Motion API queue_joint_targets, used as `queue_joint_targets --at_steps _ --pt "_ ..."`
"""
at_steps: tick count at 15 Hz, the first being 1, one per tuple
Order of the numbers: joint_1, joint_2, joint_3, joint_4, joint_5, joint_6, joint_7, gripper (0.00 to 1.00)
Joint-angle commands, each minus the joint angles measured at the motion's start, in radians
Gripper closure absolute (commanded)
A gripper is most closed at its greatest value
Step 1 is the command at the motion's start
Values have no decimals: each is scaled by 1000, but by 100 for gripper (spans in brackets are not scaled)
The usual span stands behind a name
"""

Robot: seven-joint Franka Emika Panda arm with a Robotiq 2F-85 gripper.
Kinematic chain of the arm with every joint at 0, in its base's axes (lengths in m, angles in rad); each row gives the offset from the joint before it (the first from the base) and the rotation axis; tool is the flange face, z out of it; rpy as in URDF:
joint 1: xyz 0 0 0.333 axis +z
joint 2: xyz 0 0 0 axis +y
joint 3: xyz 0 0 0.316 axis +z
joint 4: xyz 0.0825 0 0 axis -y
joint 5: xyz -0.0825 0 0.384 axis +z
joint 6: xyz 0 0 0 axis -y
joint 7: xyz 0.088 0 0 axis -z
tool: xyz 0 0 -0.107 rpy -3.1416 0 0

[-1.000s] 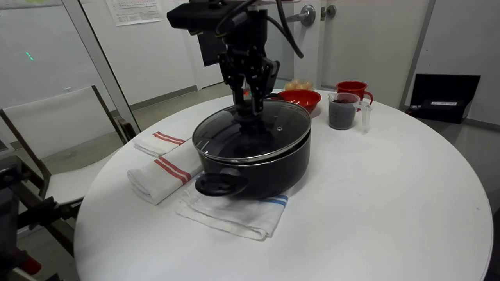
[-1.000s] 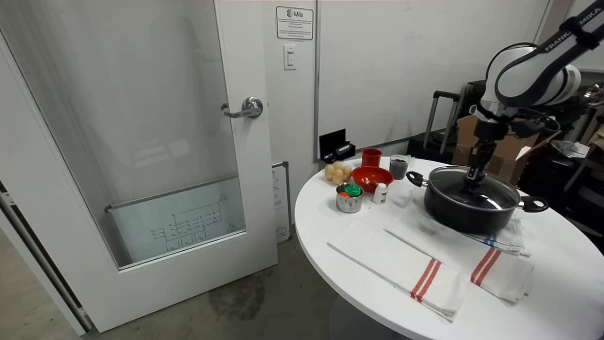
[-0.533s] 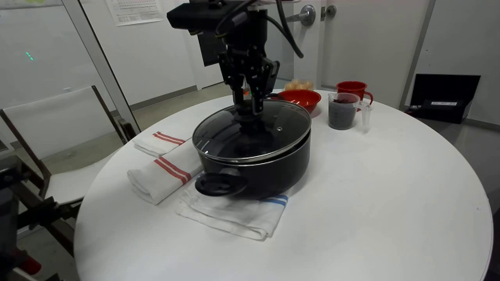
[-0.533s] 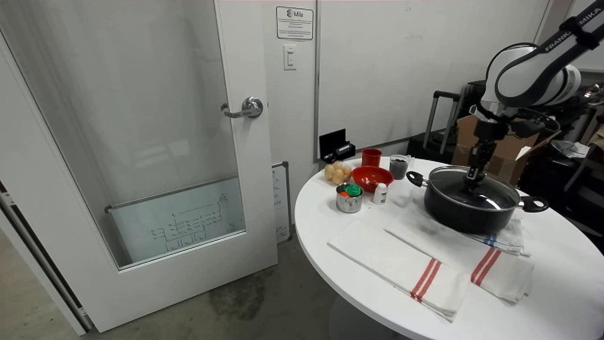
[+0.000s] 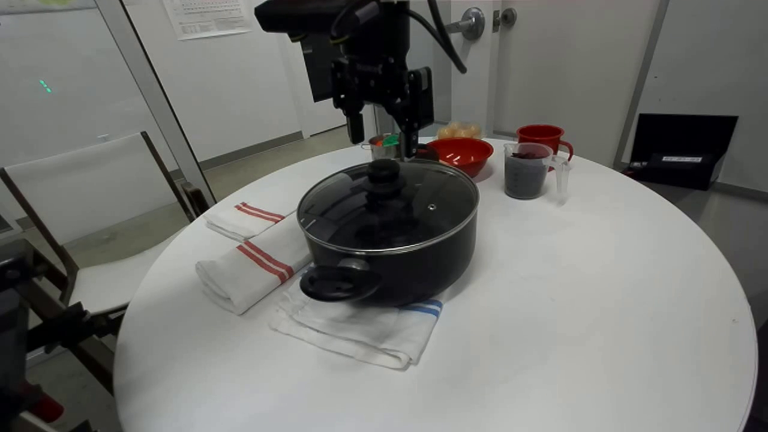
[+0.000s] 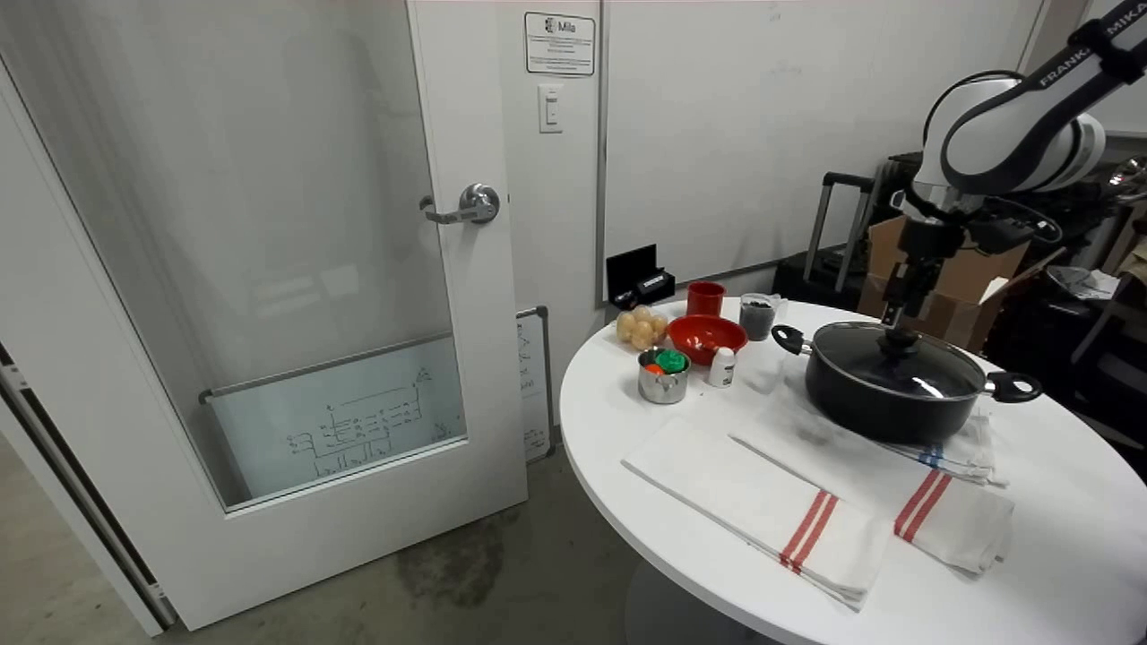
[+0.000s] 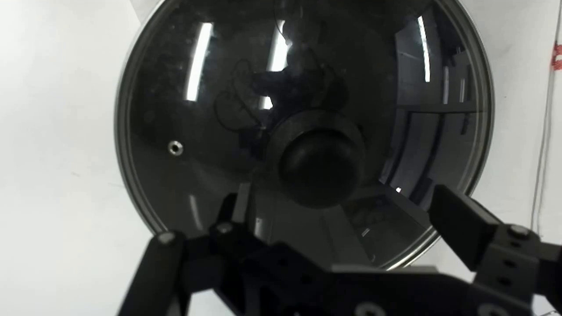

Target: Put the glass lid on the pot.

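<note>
The glass lid [image 5: 348, 219] lies flat on the black pot [image 5: 414, 276], its metal rim meeting the pot's edge all round as far as I can see. Its black knob [image 5: 384, 172] stands free in the middle. Just above the knob, my gripper [image 5: 383, 138] is open, fingers spread wide with nothing between them. From the wrist, the lid [image 7: 197, 118] fills most of the picture, and the gripper [image 7: 343, 199] has its two fingers well apart below the knob [image 7: 319, 169]. In an exterior view the pot [image 6: 860, 408] also shows both side handles. The pot's inside is hidden under dark glass.
Beneath the pot is a blue-striped towel [image 5: 372, 342]; red-striped towels [image 5: 252, 270] lie beside it. Behind stand a red bowl [image 5: 465, 156], a measuring cup [image 5: 525, 177], a red mug [image 5: 540, 135], a metal cup [image 6: 661, 385] and a white bottle [image 6: 721, 369].
My gripper has opened, let go of the knob and risen a little. The lid has dropped slightly and now sits level, where a gap showed between it and the pot's rim.
</note>
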Motion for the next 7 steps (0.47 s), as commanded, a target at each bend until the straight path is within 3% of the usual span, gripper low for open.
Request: queue_joint_targets --at_steps 1,7 --pt "8 -31 -1 -21 17 8 8 0" --pt "28 -72 -12 -44 -6 19 22 0"
